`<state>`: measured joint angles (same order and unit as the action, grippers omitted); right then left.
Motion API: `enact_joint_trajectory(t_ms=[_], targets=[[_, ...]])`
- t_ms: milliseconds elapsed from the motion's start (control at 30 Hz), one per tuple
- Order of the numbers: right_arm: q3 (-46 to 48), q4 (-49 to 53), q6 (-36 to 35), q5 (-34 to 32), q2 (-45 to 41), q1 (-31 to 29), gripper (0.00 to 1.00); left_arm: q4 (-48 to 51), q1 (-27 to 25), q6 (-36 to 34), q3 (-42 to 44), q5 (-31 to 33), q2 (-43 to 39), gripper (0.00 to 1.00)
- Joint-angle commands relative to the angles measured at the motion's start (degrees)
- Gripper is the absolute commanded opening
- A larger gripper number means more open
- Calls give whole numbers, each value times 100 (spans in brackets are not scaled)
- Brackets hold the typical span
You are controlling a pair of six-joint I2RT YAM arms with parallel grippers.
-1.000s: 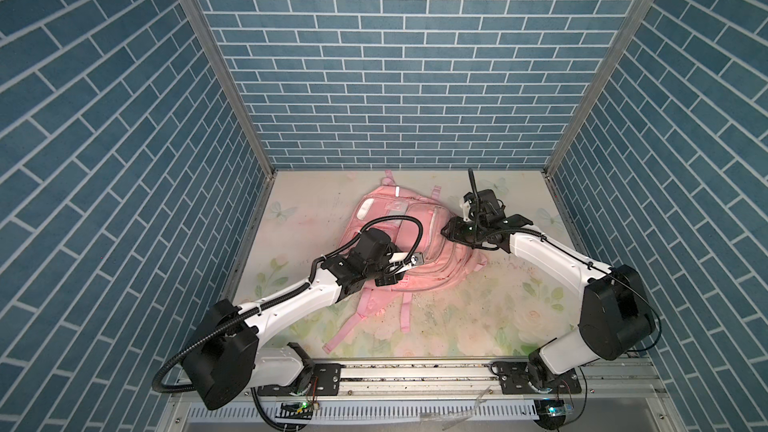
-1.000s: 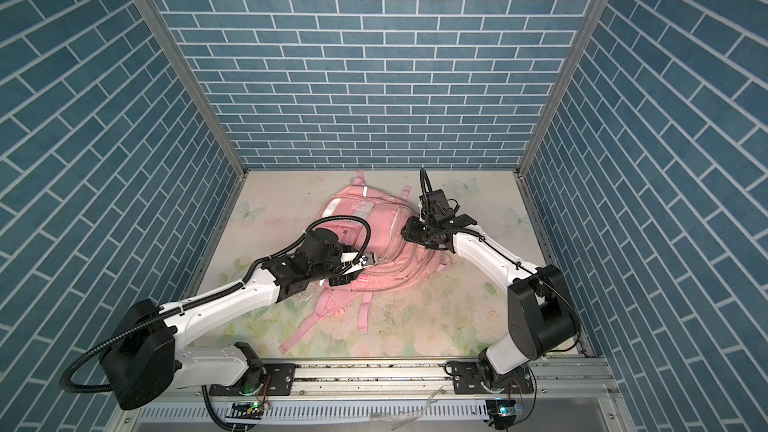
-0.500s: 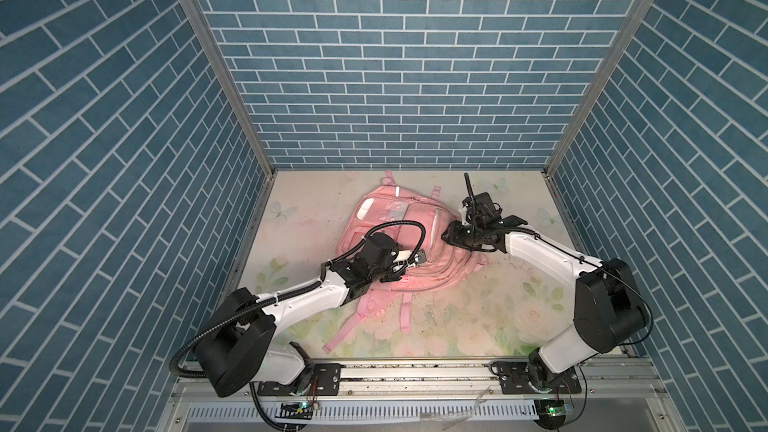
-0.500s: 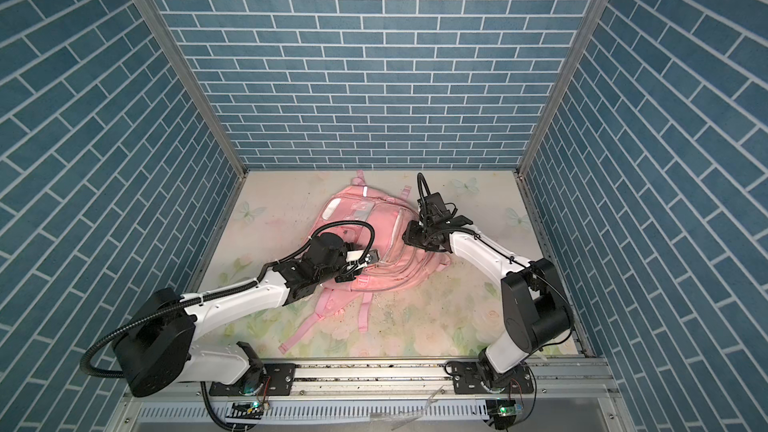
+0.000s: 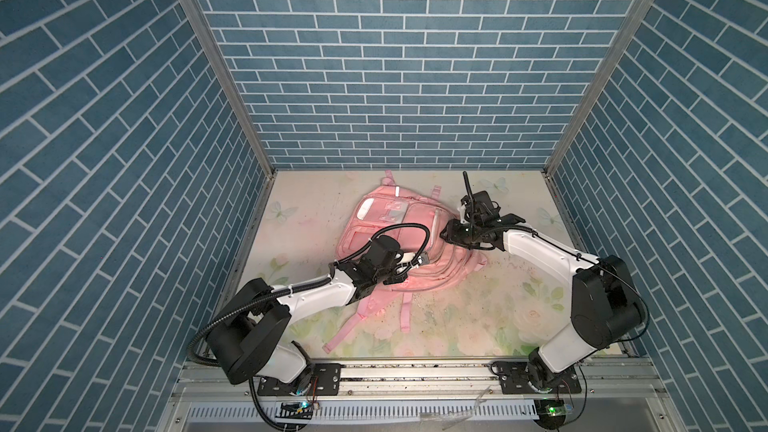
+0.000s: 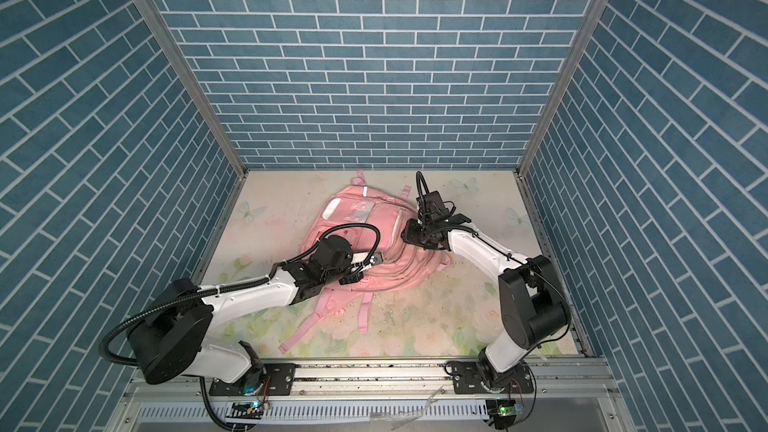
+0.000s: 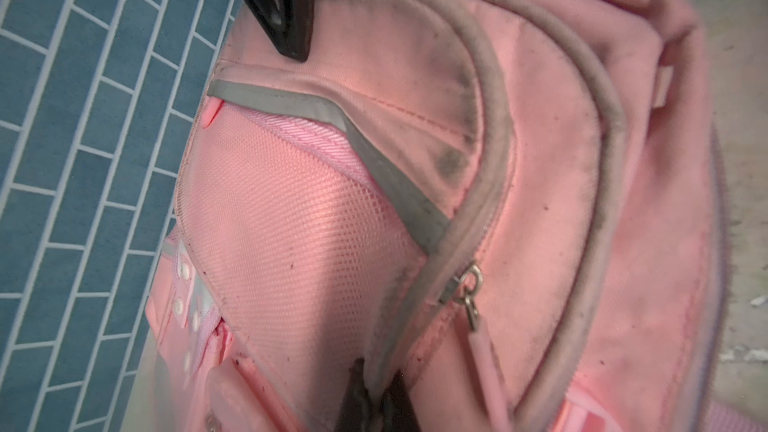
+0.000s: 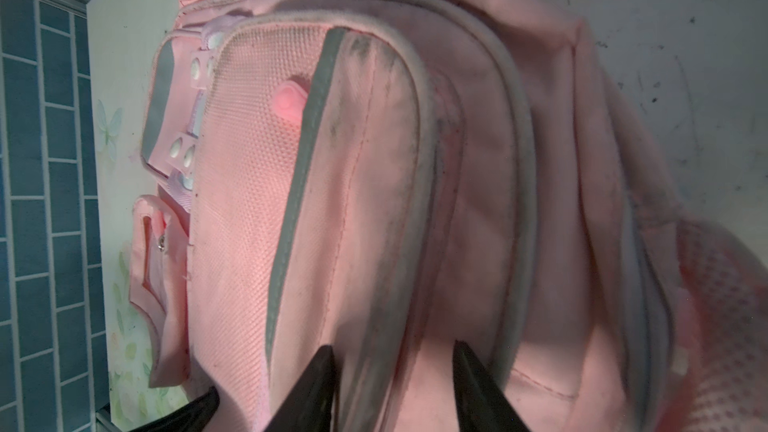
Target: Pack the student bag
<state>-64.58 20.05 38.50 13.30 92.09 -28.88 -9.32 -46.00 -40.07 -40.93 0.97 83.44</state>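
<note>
The student bag (image 5: 374,218) (image 6: 353,218) is a big soft pink backpack lying flat in the middle of the floral table. My left gripper (image 5: 409,264) (image 6: 365,263) reaches onto its near side. In the left wrist view that gripper (image 7: 376,392) is shut, pinching the grey piping beside a zip pull (image 7: 471,297). My right gripper (image 5: 446,236) (image 6: 407,236) sits on the bag's right edge. Its fingers (image 8: 324,371) stand apart over a thick fold of bag fabric (image 8: 353,160) and grey piping, with nothing pressed between them.
Blue brick walls with metal corner posts (image 5: 216,64) close in the back and both sides. The bag's pink straps (image 5: 353,322) trail toward the front metal rail (image 5: 415,371). The floral table cover (image 5: 478,317) shows to the right of the straps.
My left gripper, open before, has shut on the bag's piping, and its arm has moved a little lower and to the right. The right gripper has stayed part open at the bag's right edge.
</note>
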Motion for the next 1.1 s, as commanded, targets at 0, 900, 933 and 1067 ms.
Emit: enact_joint_trajectory(t_ms=[0, 900, 933, 1067], targets=[[-187, -259, -84, 273, 171, 154, 46, 263, -353, 537, -16, -487, -126, 0], [3539, -2691, -2876, -1272, -4389, -588, 35, 703, -657, 4003, -1840, -929, 1015, 0], [3765, -2868, -2983, -1552, -4495, -967, 36, 704, -658, 4006, -1842, -932, 1024, 0], [4292, -3457, -2954, -2465, -4505, -1822, 39, 686, -666, 3988, -1826, -935, 1004, 0]])
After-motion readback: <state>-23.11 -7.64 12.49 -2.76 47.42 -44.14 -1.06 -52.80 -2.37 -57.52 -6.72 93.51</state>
